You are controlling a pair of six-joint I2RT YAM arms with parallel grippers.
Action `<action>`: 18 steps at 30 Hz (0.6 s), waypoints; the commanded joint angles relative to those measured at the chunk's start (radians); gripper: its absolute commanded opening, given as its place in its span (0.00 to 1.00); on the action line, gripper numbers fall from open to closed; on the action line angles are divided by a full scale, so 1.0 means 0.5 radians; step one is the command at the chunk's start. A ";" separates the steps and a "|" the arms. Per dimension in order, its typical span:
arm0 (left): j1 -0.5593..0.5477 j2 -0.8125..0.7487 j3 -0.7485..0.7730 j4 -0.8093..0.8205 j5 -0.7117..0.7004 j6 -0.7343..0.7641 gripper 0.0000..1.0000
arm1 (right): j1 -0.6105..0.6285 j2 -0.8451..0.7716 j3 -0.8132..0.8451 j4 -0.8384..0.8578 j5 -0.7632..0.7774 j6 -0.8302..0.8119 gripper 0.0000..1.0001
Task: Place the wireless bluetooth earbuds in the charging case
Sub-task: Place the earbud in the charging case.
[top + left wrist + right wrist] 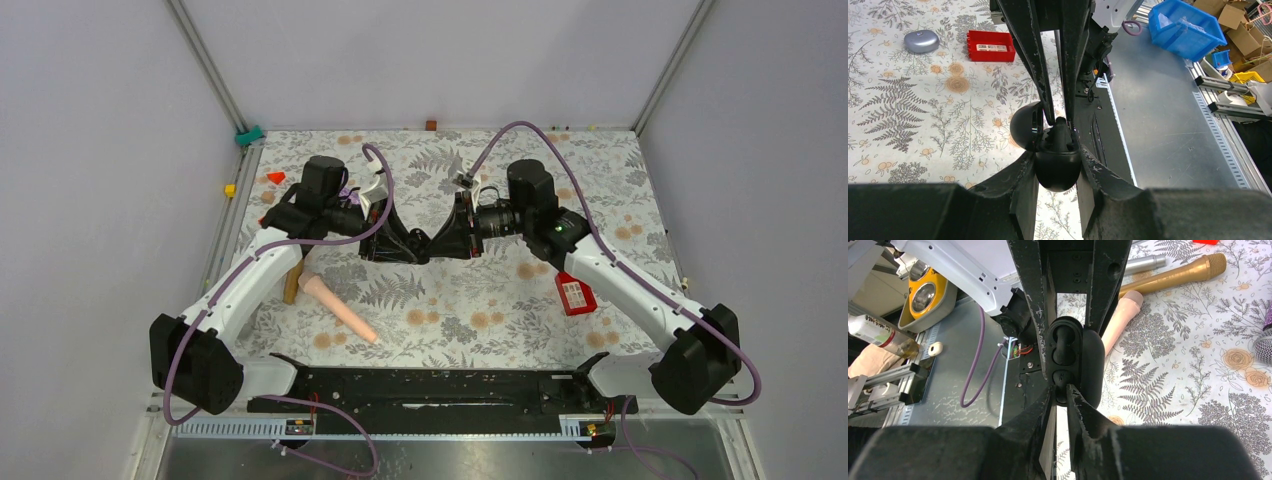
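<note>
Between the clamped jaws of the left gripper (1057, 161) sits the open case (1058, 175), while the jaws of the right gripper (1060, 390) flank an earbud (1060, 126) at its socket, whether pinching I cannot tell; seating seems in hand, next needing a push home, then release.

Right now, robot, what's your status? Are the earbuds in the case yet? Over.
Left gripper shut on open charging case. Right gripper tips at the case's mouth, grip unclear. One black earbud in its slot. Nothing blocking.

Red box (575, 294) lies right of the charging case (1092, 365).
</note>
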 commanded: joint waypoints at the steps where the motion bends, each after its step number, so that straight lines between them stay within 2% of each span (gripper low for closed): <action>1: -0.011 -0.057 0.021 0.067 0.124 0.028 0.16 | 0.020 -0.049 0.147 -0.221 -0.008 -0.167 0.23; 10: -0.012 -0.059 0.022 0.067 0.125 0.025 0.16 | 0.016 -0.147 0.266 -0.492 0.019 -0.379 0.28; 18: -0.018 -0.055 0.023 0.065 0.125 0.025 0.16 | -0.076 -0.219 0.268 -0.516 0.106 -0.391 0.30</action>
